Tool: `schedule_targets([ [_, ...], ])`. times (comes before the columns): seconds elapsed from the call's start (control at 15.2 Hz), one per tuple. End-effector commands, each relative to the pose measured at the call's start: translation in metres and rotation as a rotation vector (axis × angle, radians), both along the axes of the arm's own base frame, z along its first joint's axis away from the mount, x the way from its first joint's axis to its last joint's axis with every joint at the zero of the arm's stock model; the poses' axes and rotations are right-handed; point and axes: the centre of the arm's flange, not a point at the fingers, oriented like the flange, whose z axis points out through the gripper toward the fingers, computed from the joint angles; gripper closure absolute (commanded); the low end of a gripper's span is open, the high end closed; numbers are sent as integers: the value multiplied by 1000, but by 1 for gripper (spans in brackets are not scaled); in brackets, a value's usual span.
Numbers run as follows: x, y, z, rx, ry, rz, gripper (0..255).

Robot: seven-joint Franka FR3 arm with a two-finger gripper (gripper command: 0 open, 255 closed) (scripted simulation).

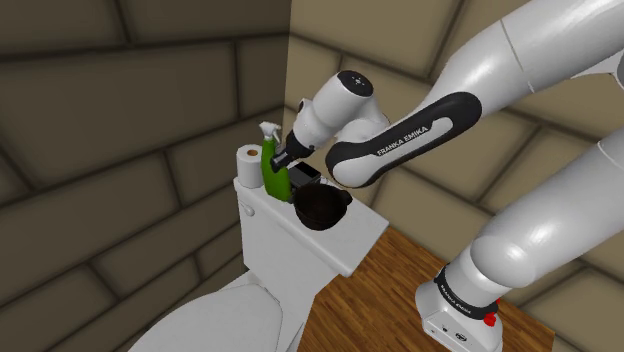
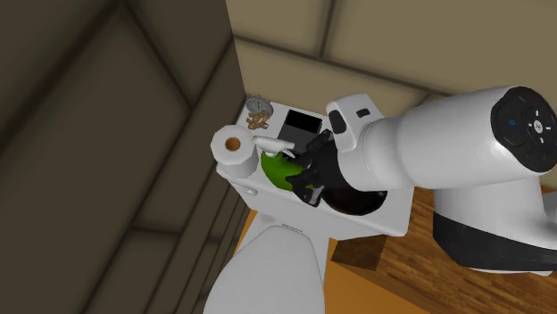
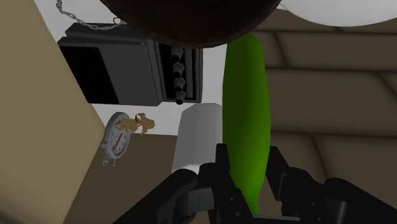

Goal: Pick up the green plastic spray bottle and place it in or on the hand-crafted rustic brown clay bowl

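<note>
- The arm reaches over a white toilet (image 1: pixel 225 312), with the black gripper (image 1: pixel 283 157) level with the things on the toilet tank lid (image 1: pixel 356 236)
- The gripper is closed around the green spray bottle (image 1: pixel 271 165). In the wrist view, one black finger (image 3: pixel 222 170) presses on each side of the bottle's green body (image 3: pixel 245 114)
- The bottle stands upright with its pale trigger head on top, over the end of the lid nearest the corner of the room
- From where I stand I cannot tell whether its base rests on the lid or hangs just above it
- A white toilet roll (image 1: pixel 246 160) stands on end just beside the bottle, on the shoulder view's left of it
- The dark brown bowl (image 1: pixel 320 206) sits on the lid just beside the bottle, on its other side and near the lid's front edge, under the arm's wrist
- The bottle is outside the bowl
- A flat black box (image 2: pixel 303 124) lies on the lid behind the gripper, close to the wall
- A small round pocket watch (image 2: pixel 258 108) with brass-coloured fittings lies in the back corner of the lid, near the black box and the roll
- Wooden floor (image 1: pixel 392 290) shows beside the toilet, and the robot's stand (image 1: pixel 458 322) sits on it
- The walls behind are large tan and brown blocks
</note>
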Motion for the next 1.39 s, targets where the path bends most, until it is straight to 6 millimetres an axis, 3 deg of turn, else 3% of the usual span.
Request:
schedule_targets([
  [0.0, 0, -1, 11, 1, 1, 0, 255],
  [1.32, 0, -1, 114, 1, 1, 0, 255],
])
